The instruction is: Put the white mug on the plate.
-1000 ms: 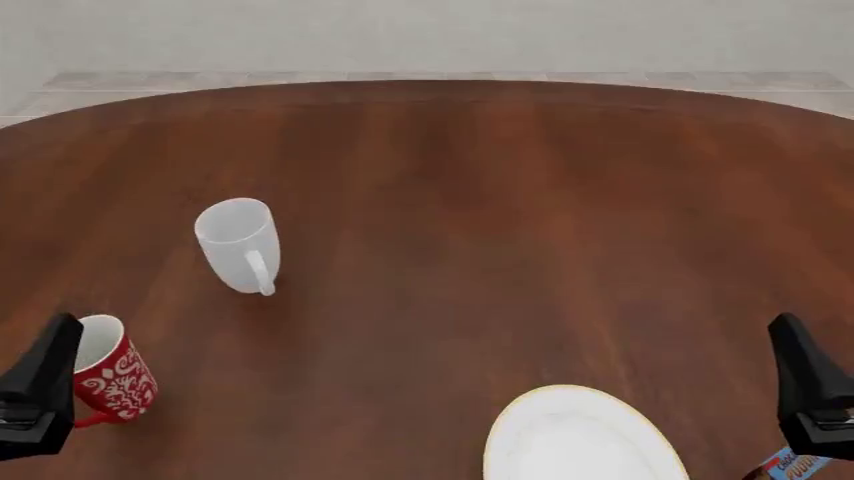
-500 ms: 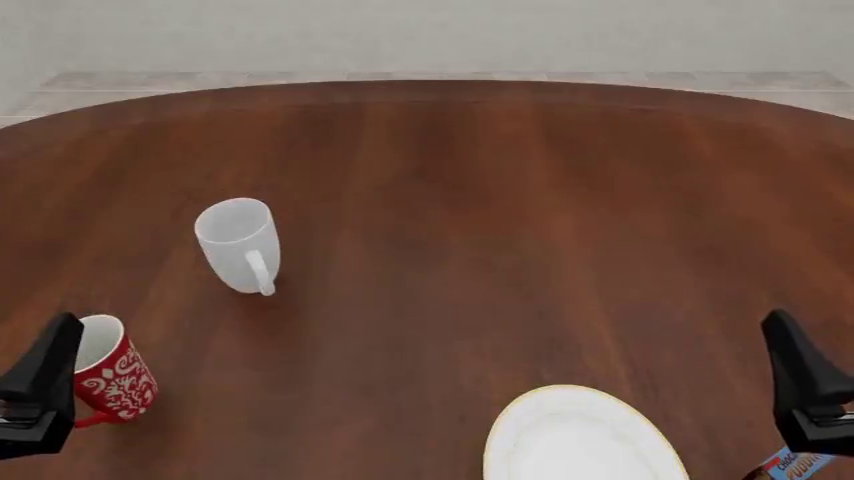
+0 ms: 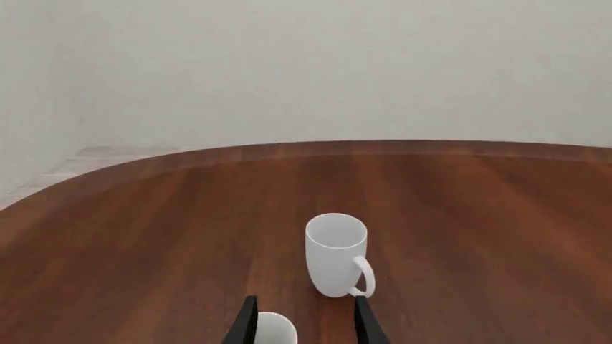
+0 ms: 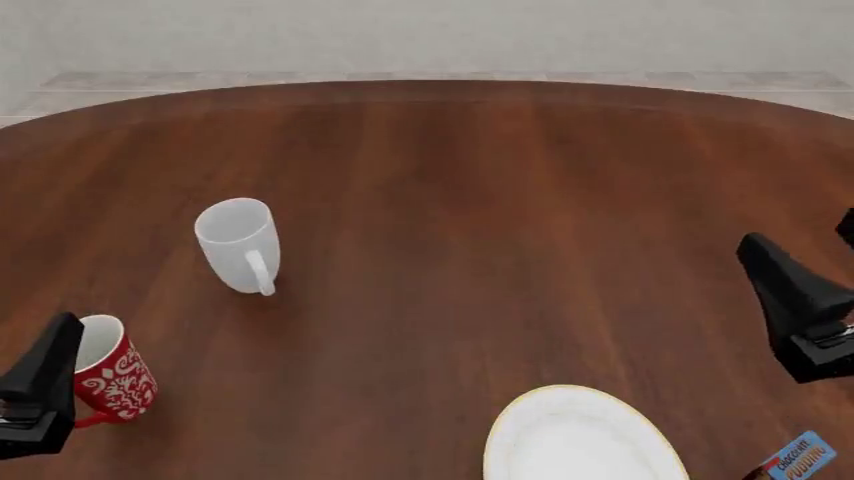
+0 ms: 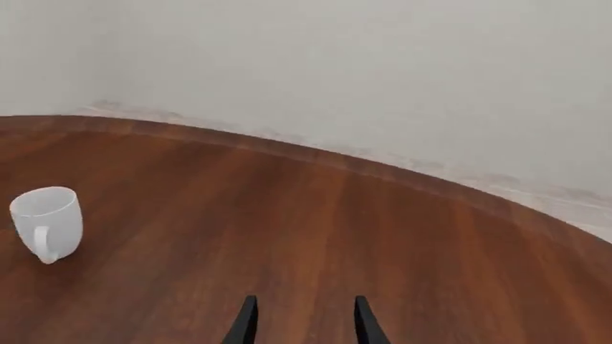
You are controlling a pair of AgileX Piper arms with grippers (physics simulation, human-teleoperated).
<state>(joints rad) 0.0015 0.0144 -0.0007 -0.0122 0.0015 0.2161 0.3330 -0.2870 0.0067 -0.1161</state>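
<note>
The white mug (image 4: 239, 244) stands upright on the dark wood-grain surface (image 4: 507, 200), left of centre, its loop handle turned toward the arms, well apart from the gold-rimmed plate (image 4: 582, 435) at the near edge. It looks like rigid, glossy ceramic: slippery, breakable, moderately light, so pinching the rim wall or handle seems safest. Both the left end effector (image 3: 304, 326) and right end effector (image 5: 302, 322) are spread apart, empty.

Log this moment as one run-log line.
white mug: upright, untouched | plate: bare | left gripper: open | right gripper: open, holding nothing
</note>
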